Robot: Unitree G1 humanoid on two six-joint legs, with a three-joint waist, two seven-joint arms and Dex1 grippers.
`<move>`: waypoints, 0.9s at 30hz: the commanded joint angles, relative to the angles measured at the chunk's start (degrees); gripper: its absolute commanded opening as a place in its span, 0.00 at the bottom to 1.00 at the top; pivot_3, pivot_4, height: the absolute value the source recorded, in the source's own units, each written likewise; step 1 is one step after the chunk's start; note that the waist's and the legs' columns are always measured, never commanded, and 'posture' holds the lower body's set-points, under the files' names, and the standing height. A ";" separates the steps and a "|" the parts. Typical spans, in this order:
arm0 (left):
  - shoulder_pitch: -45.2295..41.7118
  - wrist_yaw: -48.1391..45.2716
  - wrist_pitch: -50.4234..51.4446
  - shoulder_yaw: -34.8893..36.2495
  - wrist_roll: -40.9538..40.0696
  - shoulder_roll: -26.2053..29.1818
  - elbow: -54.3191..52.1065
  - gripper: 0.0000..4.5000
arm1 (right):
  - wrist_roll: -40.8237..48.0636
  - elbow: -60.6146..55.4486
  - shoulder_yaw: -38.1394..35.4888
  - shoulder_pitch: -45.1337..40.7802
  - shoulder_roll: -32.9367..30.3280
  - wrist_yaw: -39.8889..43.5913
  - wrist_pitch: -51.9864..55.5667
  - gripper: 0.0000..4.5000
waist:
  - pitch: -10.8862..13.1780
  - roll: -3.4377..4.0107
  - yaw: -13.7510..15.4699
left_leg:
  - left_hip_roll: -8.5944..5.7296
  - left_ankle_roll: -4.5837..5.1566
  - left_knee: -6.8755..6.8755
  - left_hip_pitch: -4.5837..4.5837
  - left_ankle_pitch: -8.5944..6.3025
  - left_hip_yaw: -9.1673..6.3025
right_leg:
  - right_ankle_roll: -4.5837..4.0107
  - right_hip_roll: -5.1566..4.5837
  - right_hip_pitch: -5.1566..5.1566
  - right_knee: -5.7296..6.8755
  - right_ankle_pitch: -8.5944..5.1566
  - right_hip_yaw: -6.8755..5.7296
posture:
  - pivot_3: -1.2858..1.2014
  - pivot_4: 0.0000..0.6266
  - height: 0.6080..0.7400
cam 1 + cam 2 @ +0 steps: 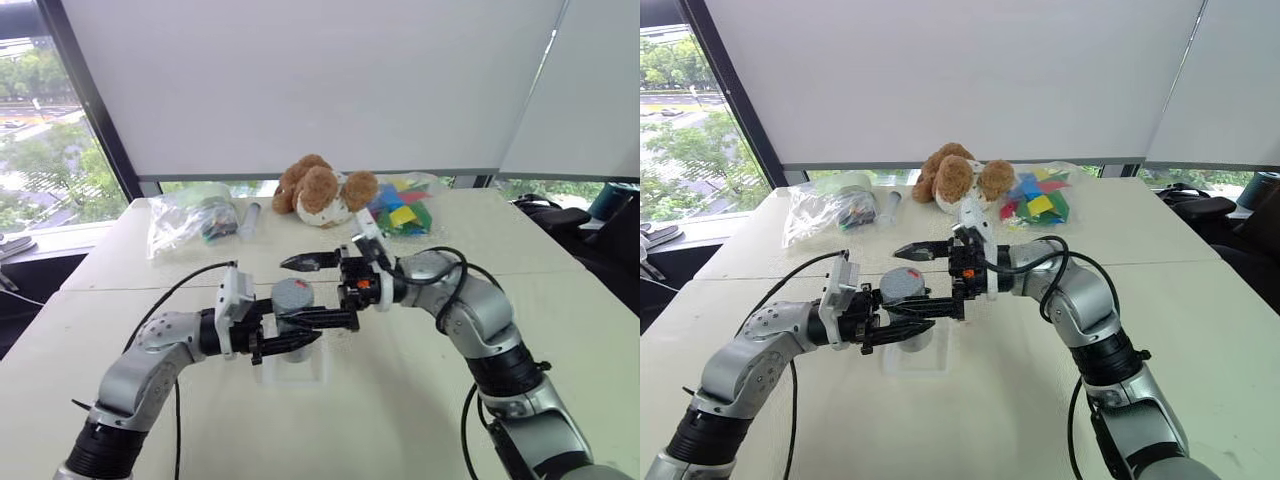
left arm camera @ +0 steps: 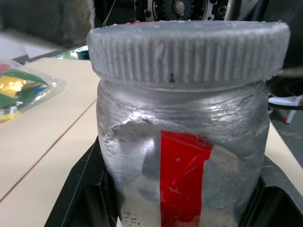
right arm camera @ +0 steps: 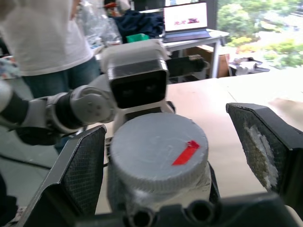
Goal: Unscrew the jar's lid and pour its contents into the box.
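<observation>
My left gripper [image 1: 303, 336] is shut on the jar [image 2: 180, 156], a silvery-grey cylinder with a red label patch, one finger [image 2: 80, 194] on each side of its body. The ribbed lid [image 3: 158, 153] with a red mark on top sits on the jar. My right gripper [image 1: 312, 290] is open, and its fingers [image 3: 83, 175] flank the lid without touching it. The box [image 1: 292, 372], a clear shallow tray, lies on the table right under the jar. I cannot tell whether the jar touches it. The contents are hidden inside the jar.
At the back of the table [image 1: 560, 330] lie a brown plush dog [image 1: 320, 188], a bag of coloured blocks [image 1: 402, 212], a clear plastic bag [image 1: 190, 222] and a slim grey tube [image 1: 250, 218]. A person [image 3: 47, 38] stands beyond the table, near a laptop [image 3: 185, 19].
</observation>
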 commanded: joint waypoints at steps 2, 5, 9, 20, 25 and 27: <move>-0.76 -0.03 -1.02 -0.41 0.34 -0.48 -0.81 0.49 | -0.48 -0.15 -0.67 -3.29 1.17 -2.05 0.55 0.99 | 0.00 0.00 -0.07 | 0.00 0.00 -0.01 -0.01 0.00 0.00 | 0.00 0.00 -0.03 0.01 0.00 0.00 | 0.52 0.24 1.00; -0.23 -0.35 -1.33 -0.60 0.61 -0.38 -0.98 0.49 | -0.22 0.17 -0.98 -3.86 1.60 -2.41 1.08 0.99 | 0.00 0.00 -0.15 | 0.01 0.00 -0.02 -0.02 0.00 0.00 | 0.00 0.01 -0.06 0.05 0.00 0.00 | 0.52 0.24 1.00; 0.06 -0.39 -1.52 -0.80 0.69 -0.46 -1.15 0.49 | 0.26 0.49 -1.41 -4.18 2.22 -2.73 1.77 0.99 | 0.00 0.00 -0.12 | 0.00 0.00 -0.02 -0.02 0.00 0.00 | 0.00 0.01 -0.06 0.06 0.00 0.00 | 0.52 0.24 1.00; 1.03 -0.14 -1.66 -0.46 0.75 -0.36 -1.81 0.49 | 2.91 4.16 -4.65 -2.93 -2.38 1.16 2.40 0.99 | 0.00 0.00 -0.13 | 0.00 0.00 -0.01 -0.02 0.00 0.00 | 0.01 0.01 -0.06 0.07 0.00 0.00 | 0.52 0.24 1.00; 1.55 -0.05 -1.60 -0.27 0.75 -0.29 -2.23 0.49 | 3.67 5.39 -4.95 -2.87 -5.51 4.09 2.34 0.99 | 0.00 0.00 -0.10 | 0.00 0.00 0.00 -0.04 0.00 0.01 | 0.01 0.01 -0.05 0.06 0.00 -0.01 | 0.52 0.24 1.00; 1.76 -0.13 -1.64 -0.13 0.76 -0.21 -2.25 0.49 | 4.15 5.21 -4.94 -2.61 -6.27 5.33 2.46 0.99 | 0.00 0.00 -0.08 | 0.00 0.01 -0.01 -0.04 0.00 0.01 | 0.01 0.01 -0.05 0.06 0.00 -0.01 | 0.52 0.24 1.00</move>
